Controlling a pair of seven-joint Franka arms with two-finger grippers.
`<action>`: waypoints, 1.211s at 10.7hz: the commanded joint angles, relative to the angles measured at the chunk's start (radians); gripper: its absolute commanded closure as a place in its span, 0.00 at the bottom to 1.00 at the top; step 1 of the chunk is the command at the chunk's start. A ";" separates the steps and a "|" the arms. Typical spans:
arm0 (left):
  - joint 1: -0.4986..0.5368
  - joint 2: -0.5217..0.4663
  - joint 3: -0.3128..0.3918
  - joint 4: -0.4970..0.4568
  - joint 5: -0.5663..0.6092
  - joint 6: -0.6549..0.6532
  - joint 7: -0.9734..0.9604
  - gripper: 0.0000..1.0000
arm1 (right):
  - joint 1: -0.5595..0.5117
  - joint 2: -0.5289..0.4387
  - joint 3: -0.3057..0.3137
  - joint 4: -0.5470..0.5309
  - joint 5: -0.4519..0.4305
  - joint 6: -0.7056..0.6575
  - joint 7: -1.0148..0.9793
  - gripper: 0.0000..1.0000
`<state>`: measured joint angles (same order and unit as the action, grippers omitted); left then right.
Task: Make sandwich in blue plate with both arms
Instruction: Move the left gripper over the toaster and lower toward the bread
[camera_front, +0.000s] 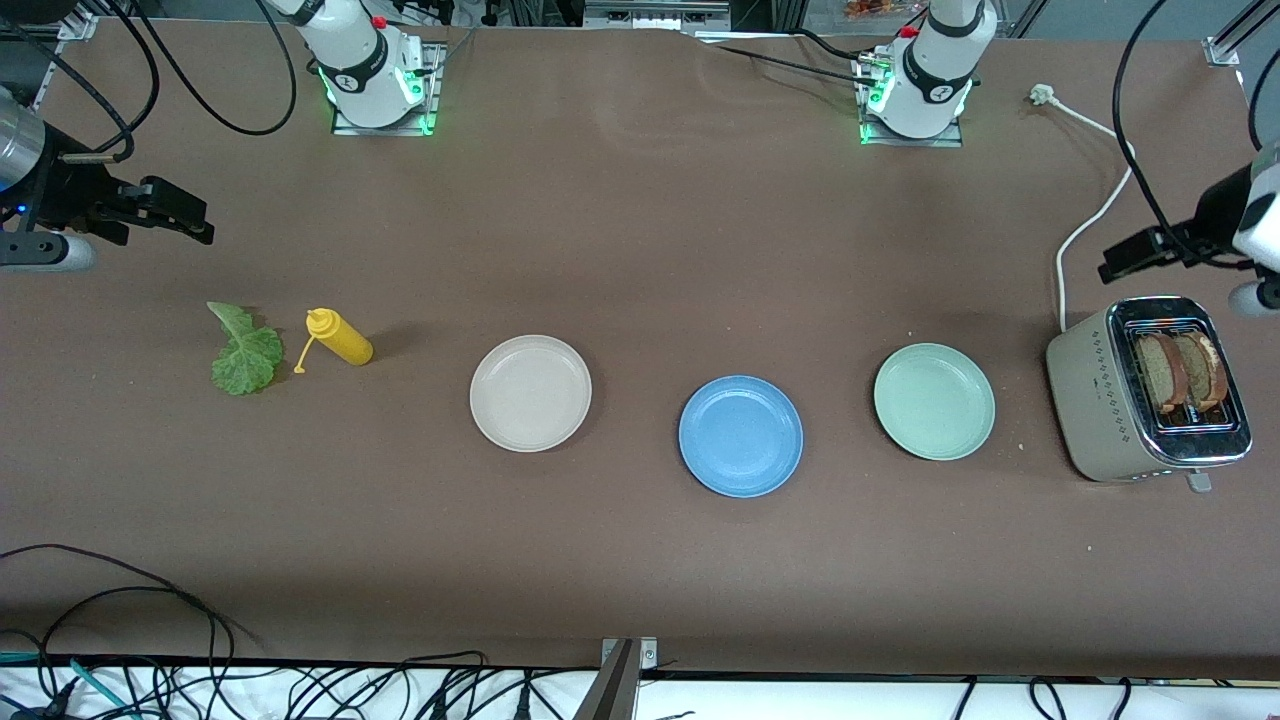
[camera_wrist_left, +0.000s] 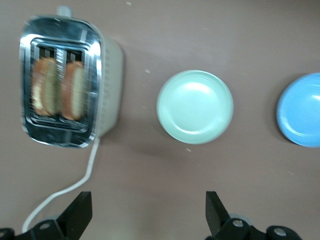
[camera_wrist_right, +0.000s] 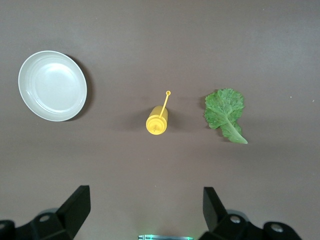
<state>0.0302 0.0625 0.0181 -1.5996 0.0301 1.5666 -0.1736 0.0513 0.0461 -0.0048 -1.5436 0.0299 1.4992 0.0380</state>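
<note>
The left claw (camera_front: 1125, 262) hangs spread and empty above the toaster (camera_front: 1150, 395), where both bread slices (camera_front: 1185, 372) stand ready for lifting; the right claw (camera_front: 185, 222), equally spread, hovers near the lettuce leaf (camera_front: 243, 352) and mustard bottle (camera_front: 340, 337). The blue plate (camera_front: 740, 436) sits bare mid-worktop between a beige plate (camera_front: 530, 392) and a mint plate (camera_front: 934, 400), likely within both arms' reach.

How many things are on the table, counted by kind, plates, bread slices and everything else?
Plates: 3, beige-white plate, blue plate, mint-green plate
Bread slices: 2, standing in the toaster
Toaster: 1
Lettuce leaf: 1
Yellow squeeze bottle: 1
Total: 8
</note>
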 joint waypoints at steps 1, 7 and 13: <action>-0.006 0.095 -0.003 0.033 0.146 0.013 0.019 0.00 | -0.010 -0.015 0.002 -0.010 0.012 -0.005 -0.004 0.00; 0.055 0.200 -0.001 0.084 0.154 0.018 0.054 0.00 | -0.010 -0.009 0.003 -0.009 0.012 0.006 0.002 0.00; 0.097 0.240 -0.001 0.084 0.102 0.137 0.151 0.00 | -0.010 -0.009 0.003 -0.009 0.012 0.004 -0.004 0.00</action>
<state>0.1169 0.2667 0.0222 -1.5481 0.1644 1.6768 -0.0562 0.0497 0.0469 -0.0050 -1.5436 0.0299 1.5015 0.0380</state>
